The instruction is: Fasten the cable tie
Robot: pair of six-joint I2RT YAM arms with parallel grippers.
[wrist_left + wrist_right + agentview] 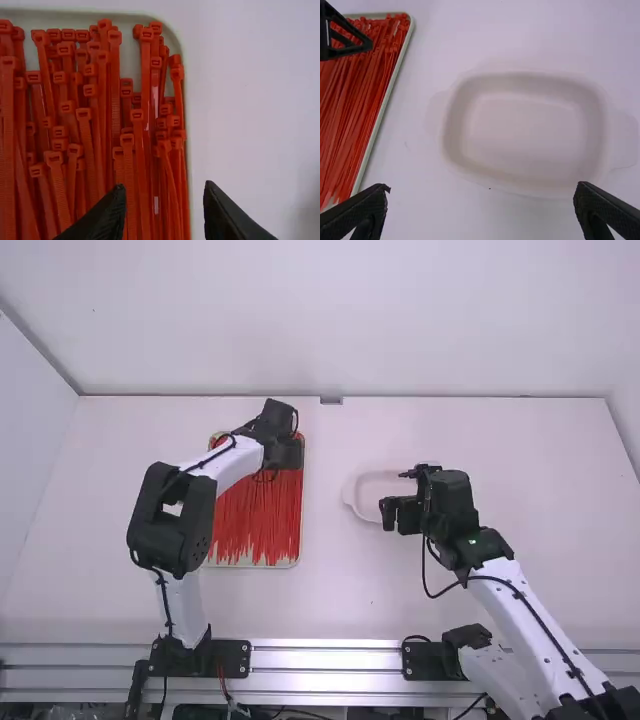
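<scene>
on the smooth white surface (500,440), ribbed red plastic cable ties (95,130) fill a pale tray (384,107); left hand (163,186) and right hand (480,189) have fingers apart.

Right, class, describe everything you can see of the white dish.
The white dish is a shallow rectangular basin with rounded corners and a tab handle at each short end. It looks like matte plastic or ceramic. It sits upright and empty on the table, right of the tray of red cable ties, apart from it. The right gripper hovers open over it, not touching.
</scene>
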